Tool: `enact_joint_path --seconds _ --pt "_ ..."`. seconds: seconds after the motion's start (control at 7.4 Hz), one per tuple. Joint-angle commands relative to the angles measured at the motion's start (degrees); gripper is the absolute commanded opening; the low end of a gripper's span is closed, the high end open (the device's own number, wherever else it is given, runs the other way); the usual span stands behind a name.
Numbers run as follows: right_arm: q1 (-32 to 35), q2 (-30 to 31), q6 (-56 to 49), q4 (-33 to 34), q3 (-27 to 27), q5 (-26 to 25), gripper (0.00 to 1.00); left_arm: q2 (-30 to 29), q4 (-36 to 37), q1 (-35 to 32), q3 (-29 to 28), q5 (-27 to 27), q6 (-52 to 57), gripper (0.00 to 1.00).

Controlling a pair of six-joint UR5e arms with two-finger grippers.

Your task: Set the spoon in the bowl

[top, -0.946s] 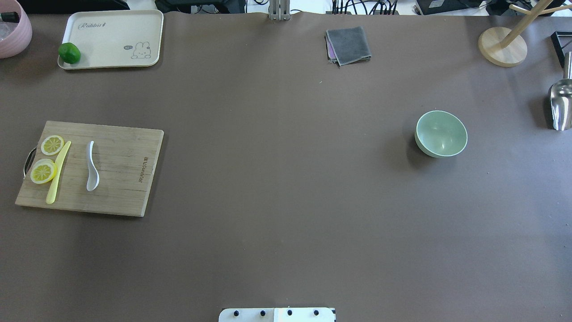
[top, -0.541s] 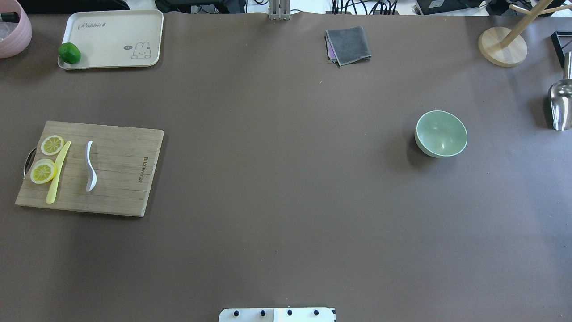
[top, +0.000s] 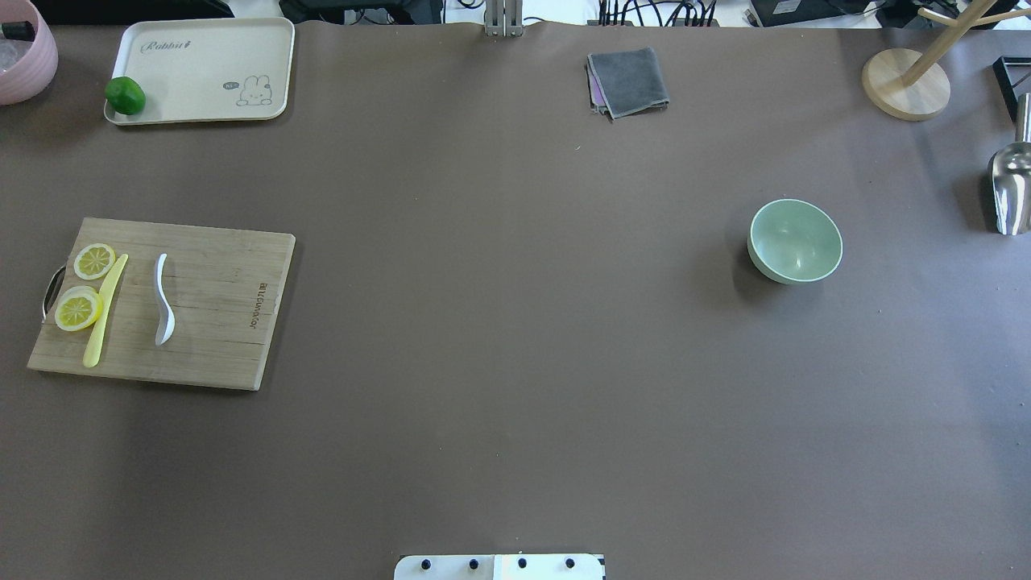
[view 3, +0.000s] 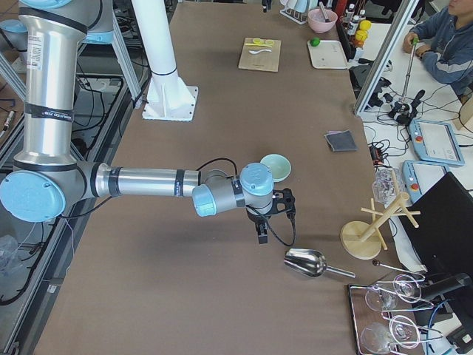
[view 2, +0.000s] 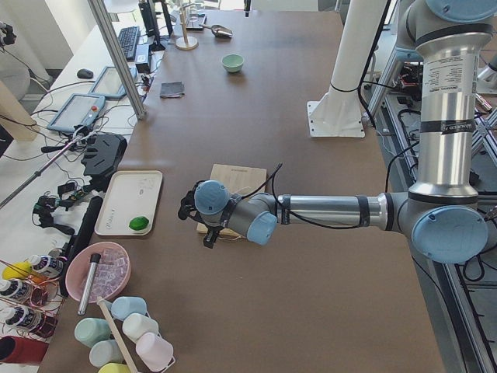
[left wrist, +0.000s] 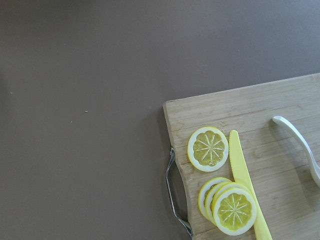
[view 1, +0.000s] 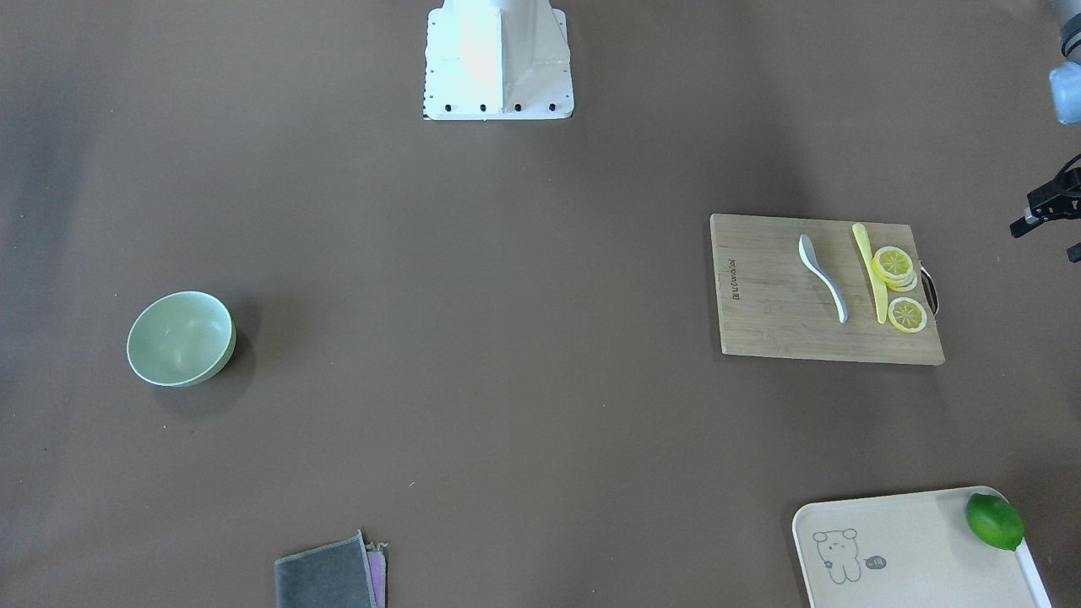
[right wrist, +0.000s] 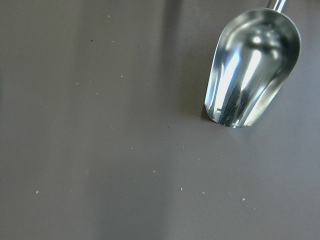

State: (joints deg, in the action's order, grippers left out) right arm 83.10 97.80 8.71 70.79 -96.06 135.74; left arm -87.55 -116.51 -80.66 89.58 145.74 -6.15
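Left wrist-mounted view crops the scoop off the spoon [left wrist: 279, 120].

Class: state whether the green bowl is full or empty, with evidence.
Empty. The bowl shows only its bare inside in both top views; the spoon lies on the cutting board.

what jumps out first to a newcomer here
The yellow lemon slices stand out, lying on the wooden cutting board at the robot's left beside a yellow knife and the white spoon. Across the brown table, the mint-green bowl sits alone at the right, a shiny metal scoop beyond it.
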Motion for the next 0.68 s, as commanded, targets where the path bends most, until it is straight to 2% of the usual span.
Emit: enact_joint_path --seconds 0.0,0.54 --pt "-0.04 -0.23 0.25 -2.85 1.83 -0.03 1.0 -0.51 -0.74 -0.02 -0.37 -2.99 0.0 0.98" --pt "-0.74 -0.33 0.43 -2.85 1.49 0.49 1.0 0.19 -2.14 0.16 2.43 -3.89 -4.83 0.97"
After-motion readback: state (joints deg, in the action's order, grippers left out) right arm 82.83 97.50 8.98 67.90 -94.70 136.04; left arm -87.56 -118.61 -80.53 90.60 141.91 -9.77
